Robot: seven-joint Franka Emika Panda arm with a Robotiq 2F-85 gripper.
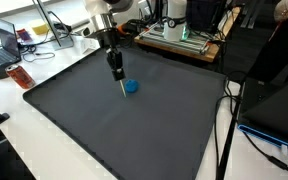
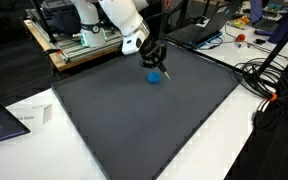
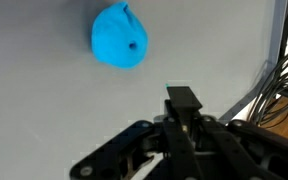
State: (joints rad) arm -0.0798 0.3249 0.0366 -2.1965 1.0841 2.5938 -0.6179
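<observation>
A small blue lumpy object [image 1: 131,87] [image 2: 155,76] lies on the dark grey mat [image 1: 124,130] [image 2: 134,120]. In the wrist view the blue object [image 3: 119,37] sits up and left of my fingertips, apart from them. My gripper [image 1: 117,72] [image 2: 156,62] [image 3: 181,97] hangs just beside it, jaws nearly closed. In both exterior views a thin pale stick [image 1: 120,88] [image 2: 165,71], perhaps a pen, pokes down from between the fingers, its tip above the mat next to the blue object. From the wrist the stick is hidden behind the fingers.
Around the mat is a white table [image 1: 44,140]. A rack with equipment [image 1: 179,38] [image 2: 79,40] stands behind the arm. Cables [image 2: 269,75] [image 3: 279,95] trail along one mat edge. A laptop [image 1: 2,50] and a red item [image 1: 22,77] lie off the mat.
</observation>
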